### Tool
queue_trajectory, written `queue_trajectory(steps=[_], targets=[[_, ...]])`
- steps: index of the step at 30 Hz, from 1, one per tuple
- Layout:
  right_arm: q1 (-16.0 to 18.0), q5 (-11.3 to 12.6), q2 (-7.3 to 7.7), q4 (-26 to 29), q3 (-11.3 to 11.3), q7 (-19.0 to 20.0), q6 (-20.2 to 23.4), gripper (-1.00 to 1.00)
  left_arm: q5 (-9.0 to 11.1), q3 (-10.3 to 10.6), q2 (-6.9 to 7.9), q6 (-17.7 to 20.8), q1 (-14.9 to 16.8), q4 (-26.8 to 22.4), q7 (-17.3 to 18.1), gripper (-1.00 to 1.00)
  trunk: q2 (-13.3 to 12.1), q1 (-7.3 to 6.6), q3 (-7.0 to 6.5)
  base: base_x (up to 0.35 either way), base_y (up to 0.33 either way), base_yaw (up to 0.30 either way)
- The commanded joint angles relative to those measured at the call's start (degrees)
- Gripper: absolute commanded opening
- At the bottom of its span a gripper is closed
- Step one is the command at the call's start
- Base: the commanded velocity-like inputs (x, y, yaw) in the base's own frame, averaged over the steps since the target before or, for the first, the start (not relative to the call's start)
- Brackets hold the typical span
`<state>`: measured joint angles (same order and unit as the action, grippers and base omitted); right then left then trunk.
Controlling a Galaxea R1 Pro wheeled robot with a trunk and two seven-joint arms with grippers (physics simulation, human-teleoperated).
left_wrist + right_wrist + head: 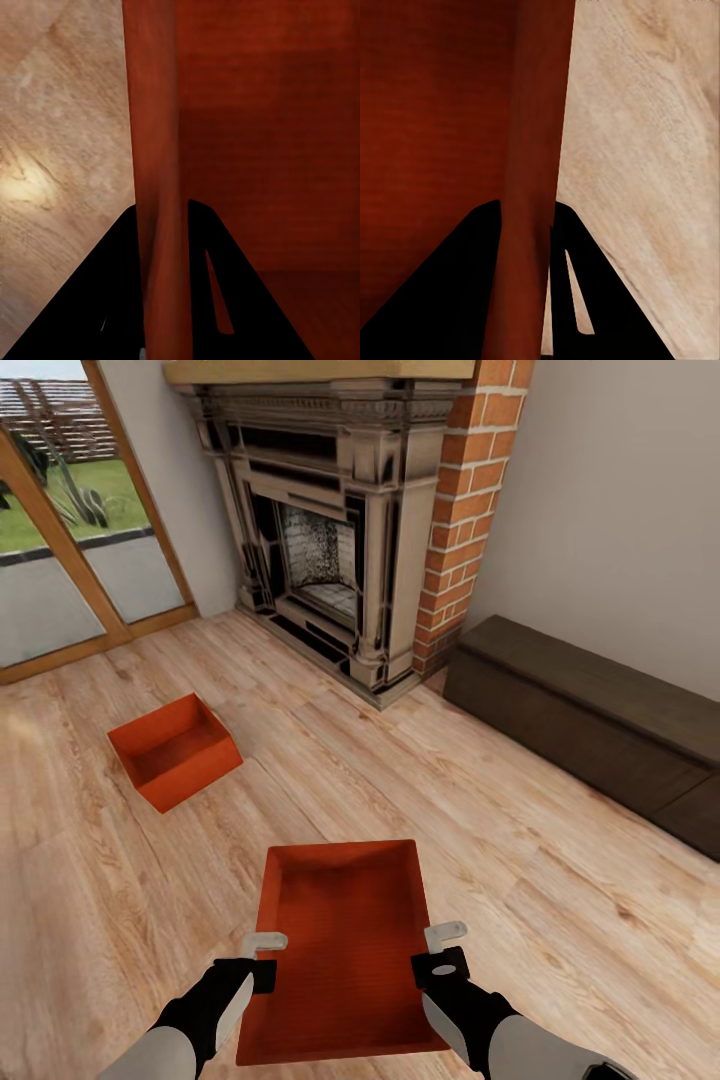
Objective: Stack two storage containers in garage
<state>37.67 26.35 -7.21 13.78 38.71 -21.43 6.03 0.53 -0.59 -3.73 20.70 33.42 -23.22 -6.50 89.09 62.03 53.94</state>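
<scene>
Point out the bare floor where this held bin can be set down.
Widest bare planks lie between the held bin and the dark bench. A narrower strip separates it from the second bin. The fireplace corner is crowded.

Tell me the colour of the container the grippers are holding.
Orange-red, plain and unpatterned; the held container shows best in the head view.

Count of items observed:

Bins, orange-red, open-topped: two. One bin (345,950) lies nearest the camera, well in front of the fireplace (320,530); the second bin (175,750) sits closer to the fireplace, off to its left side.

Fireplaces: one.

Dark wooden benches (590,725): one, just right of the fireplace.

Glass doors (70,510): one, left of the fireplace.

Grippers: two.
</scene>
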Motion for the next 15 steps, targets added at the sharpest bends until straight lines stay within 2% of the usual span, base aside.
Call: queue_trajectory(steps=[1,15], targets=[[0.04,-0.25,0.01,1.13,0.30,-0.10,0.39,-1.00,0.62,0.15,-0.05,0.31,-0.03,0.02,-0.18,-1.00,-0.40,-0.23,-0.15,0.000,0.000,0.000],[0.04,-0.32,0.01,1.09,0.31,-0.10,0.39,-1.00,0.62,0.15,-0.05,0.38,-0.04,0.09,-0.18,-1.00,-6.01,-3.30,-2.66,0.000,0.000,0.000]])
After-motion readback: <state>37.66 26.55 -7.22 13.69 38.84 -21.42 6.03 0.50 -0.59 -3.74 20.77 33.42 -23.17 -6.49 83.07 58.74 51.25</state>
